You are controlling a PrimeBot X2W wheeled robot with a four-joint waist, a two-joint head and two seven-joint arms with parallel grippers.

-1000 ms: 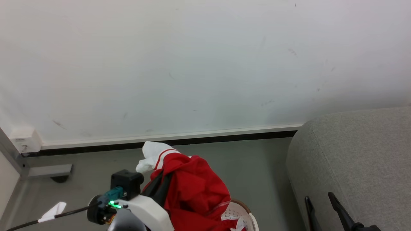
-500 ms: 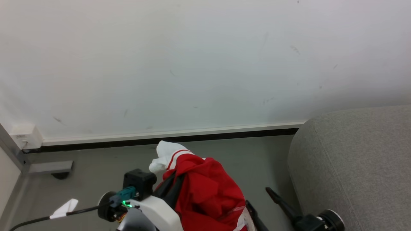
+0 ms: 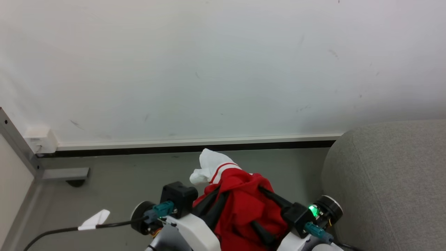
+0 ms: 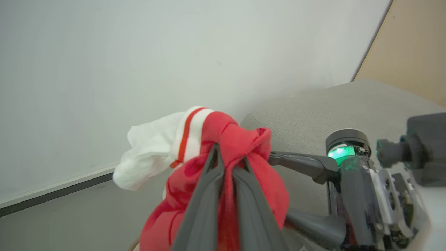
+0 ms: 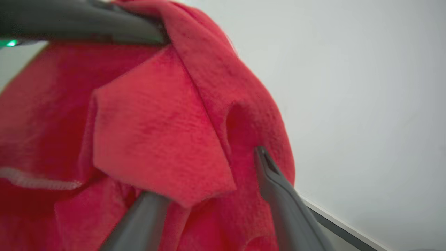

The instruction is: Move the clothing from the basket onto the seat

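White wall (image 3: 209, 69) w/ a few faint dark scuffs (image 3: 75, 123). Along its base: white skirting strip (image 3: 195, 142), thin black gap (image 3: 174, 149) right under it. Grey floor (image 3: 132, 174) below. Far left: slanted grey metal post (image 3: 17, 139), small white box (image 3: 39, 138) just beside it on wall, short grey bar (image 3: 66, 173) at its foot, dark round thing (image 3: 75, 183) under bar, can't tell what. Left wrist view: beige panel (image 4: 414, 52) upper rt, next to wall.

floor (image 3: 139, 167): you have plain grey, bare up to a white skirting (image 3: 195, 142) with a black strip under it | right: the seat (image 3: 390, 181), light grey weave with a rounded edge, stands on it | left: flat grey metal foot (image 3: 64, 173) lies along it, dark pad (image 3: 75, 183) beneath
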